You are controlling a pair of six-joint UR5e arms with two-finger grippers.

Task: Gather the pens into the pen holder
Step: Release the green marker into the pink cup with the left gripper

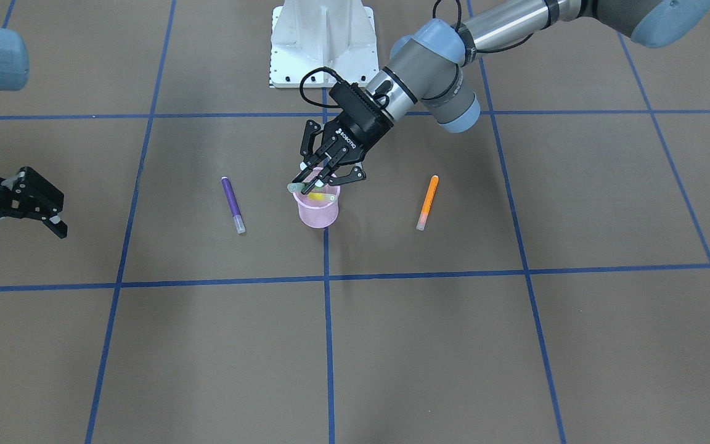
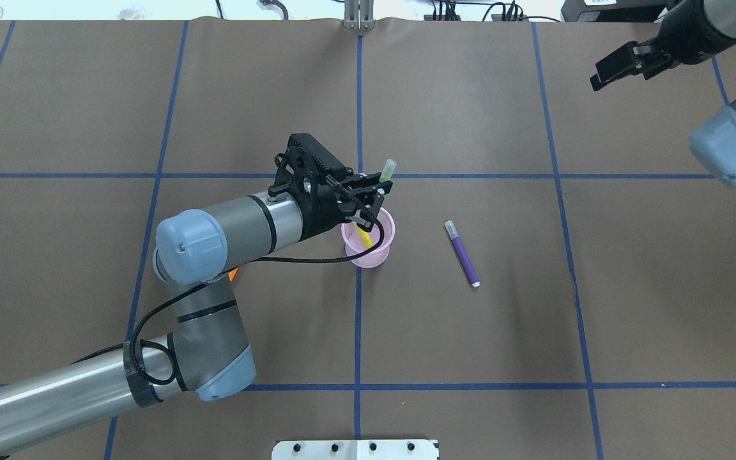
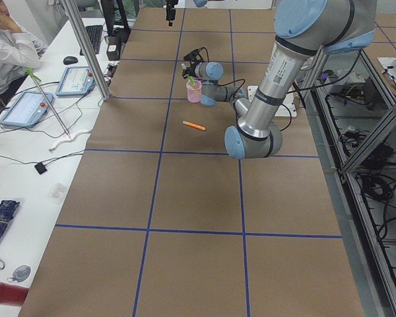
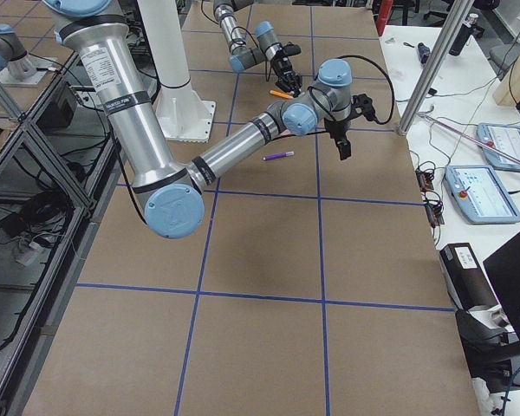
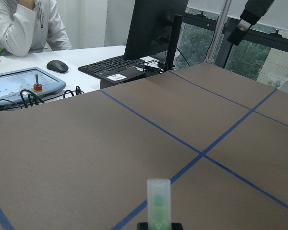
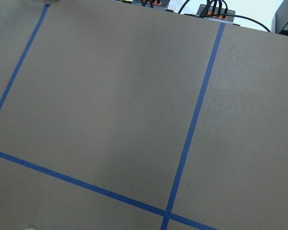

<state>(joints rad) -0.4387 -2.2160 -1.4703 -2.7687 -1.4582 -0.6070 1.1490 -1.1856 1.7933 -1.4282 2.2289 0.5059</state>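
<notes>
My left gripper (image 1: 319,187) (image 2: 375,199) hangs over the pink mesh pen holder (image 1: 317,214) (image 2: 375,257), shut on a green pen (image 2: 386,170) (image 5: 159,201) whose whitish cap sticks out past the fingers. A yellow pen (image 1: 316,195) (image 2: 364,237) stands inside the holder. A purple pen (image 1: 232,204) (image 2: 462,253) lies on the table on the holder's right-arm side. An orange pen (image 1: 427,202) (image 3: 194,125) lies on the other side, mostly hidden under my left arm in the overhead view. My right gripper (image 1: 22,240) (image 2: 623,62) is open and empty, far off near the table's edge.
The white robot base plate (image 1: 323,43) (image 2: 355,449) sits at the near side of the table. Blue tape lines grid the brown surface. An operator (image 3: 6,46) sits at a side desk with a keyboard and tablets beyond the table's far edge.
</notes>
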